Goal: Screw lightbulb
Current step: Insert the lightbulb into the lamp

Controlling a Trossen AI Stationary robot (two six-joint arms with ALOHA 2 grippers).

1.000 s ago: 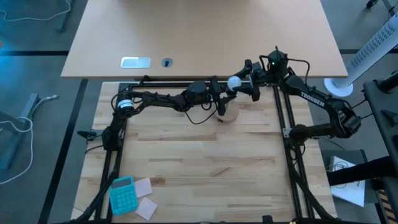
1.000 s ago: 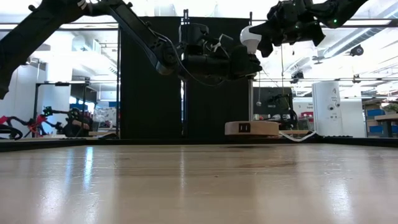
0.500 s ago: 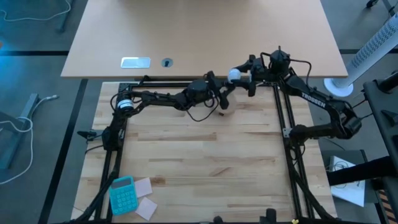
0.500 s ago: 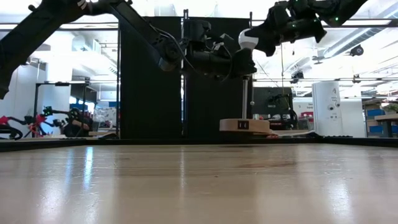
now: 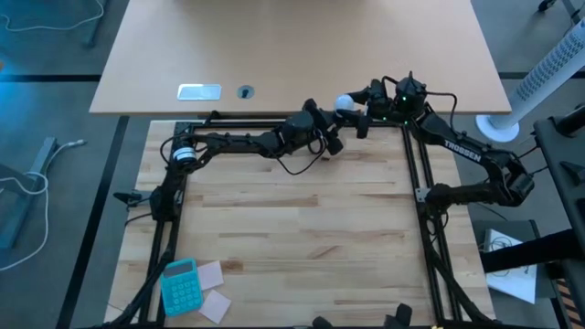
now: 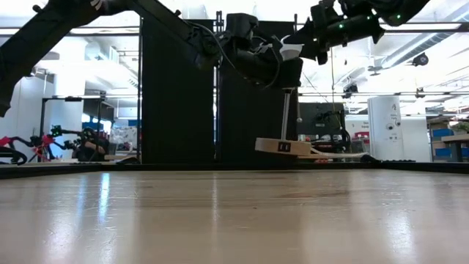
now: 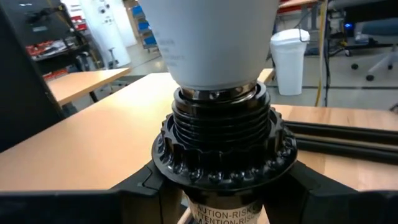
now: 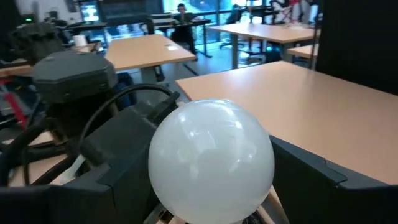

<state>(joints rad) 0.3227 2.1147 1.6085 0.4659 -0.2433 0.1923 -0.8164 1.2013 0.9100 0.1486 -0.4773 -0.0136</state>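
Bulb [image 8: 211, 158] seated neck-first in the socket [image 7: 222, 146], held off the table at its far edge. Left gripper [image 5: 331, 140] clamps the socket; right gripper [image 5: 358, 103] grips the globe, coaxial with the thread.

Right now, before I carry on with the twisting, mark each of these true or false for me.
1. The lightbulb sits between the right gripper's fingers. True.
2. The left gripper is open and empty. False: it is shut on the black socket.
3. The wooden base lies flat on the table. False: it is lifted and tilted.
4. A blue calculator lies at the near left of the table. True.
5. The bulb's neck is in the socket. True.
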